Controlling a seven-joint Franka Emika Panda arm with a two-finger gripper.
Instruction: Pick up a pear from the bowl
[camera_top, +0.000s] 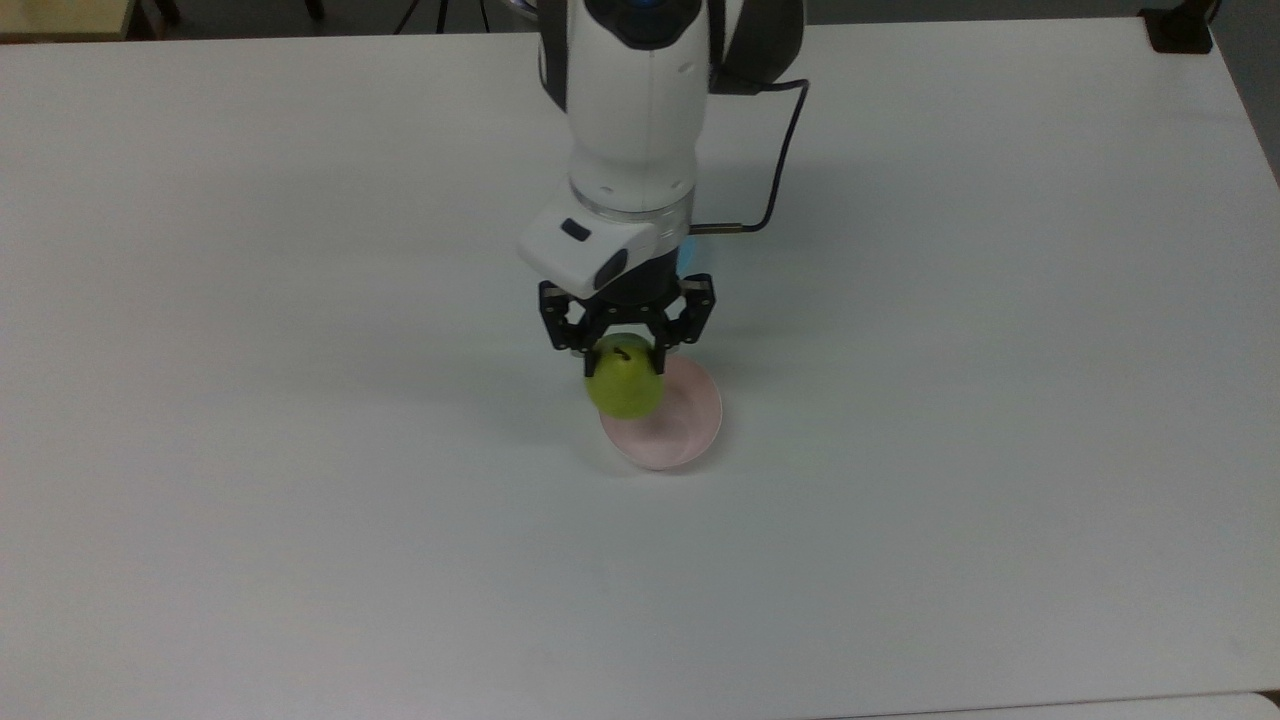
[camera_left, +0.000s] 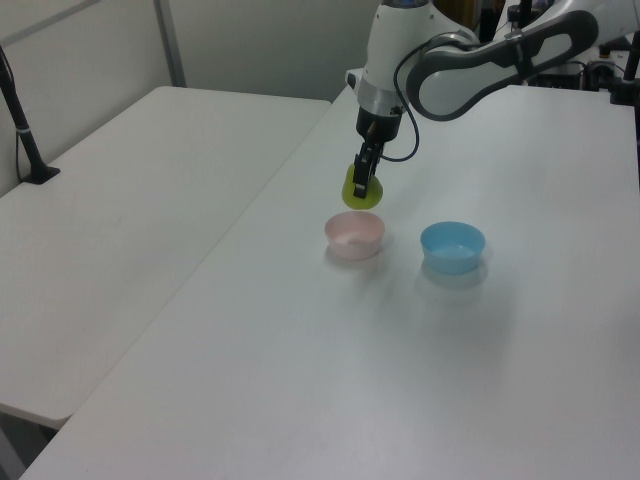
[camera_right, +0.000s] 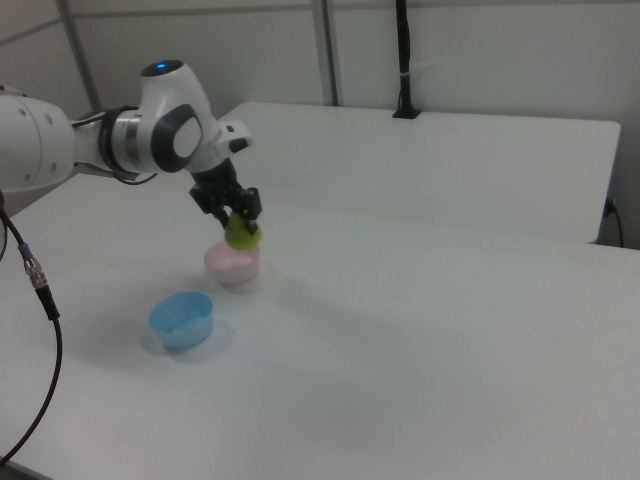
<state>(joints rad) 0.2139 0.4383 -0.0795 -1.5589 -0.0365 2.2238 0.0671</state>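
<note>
While the gripper (camera_top: 628, 352) clamps the pear (camera_top: 624, 385) by its upper part, holding it in the air just above the pink bowl (camera_top: 672, 428), the rounded fruit could slip out if the arm jerks, since the hold sits high near the stem. The pink bowl now looks empty, as does the blue bowl (camera_left: 452, 246) beside it on the desk (camera_top: 300, 400).

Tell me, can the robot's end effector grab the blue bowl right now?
Probably not yet: the end effector is shut on the pear above the pink bowl. Nothing blocks the blue bowl itself.
</note>
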